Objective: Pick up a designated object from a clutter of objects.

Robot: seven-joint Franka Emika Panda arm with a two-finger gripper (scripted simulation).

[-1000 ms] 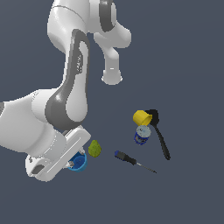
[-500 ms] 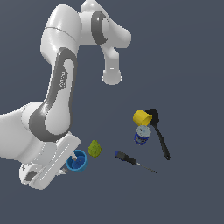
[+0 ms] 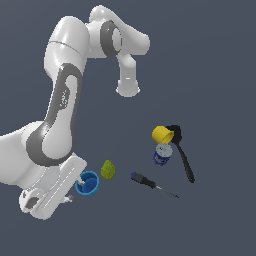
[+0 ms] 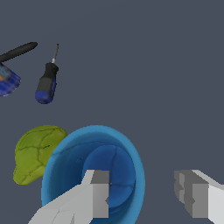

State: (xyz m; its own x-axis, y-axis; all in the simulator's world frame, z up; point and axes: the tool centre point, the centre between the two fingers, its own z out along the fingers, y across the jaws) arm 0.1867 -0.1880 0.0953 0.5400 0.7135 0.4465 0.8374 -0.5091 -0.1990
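1. The blue cup (image 3: 88, 183) sits at the exterior view's left end of the clutter, mouth up, with the hollow inside showing a darker blue floor in the wrist view (image 4: 94, 173).
2. The gripper (image 4: 142, 194) has its two pale fingers spread apart — one finger (image 4: 94, 194) lies over the cup's hollow, the other stands outside the rim on bare floor. Nothing is clamped between them.
3. In the exterior view the arm's white wrist block lies low beside the cup, and the gripper (image 3: 75, 186) meets the cup's near side; the fingers themselves are too small to make out there.
4. The green-yellow pear-like lump (image 3: 108, 170) rests just beside the cup; in the wrist view (image 4: 35, 152) the cup's rim overlaps its edge.
5. The blue-handled screwdriver (image 3: 150, 183) lies flat on the floor, apart from the lump, shaft pointing away from the cup.
6. Further to the exterior view's right, the yellow cup (image 3: 162, 134), the blue-labelled can (image 3: 161, 154) and the black spatula (image 3: 183, 157) cluster together — well apart from the blue cup.
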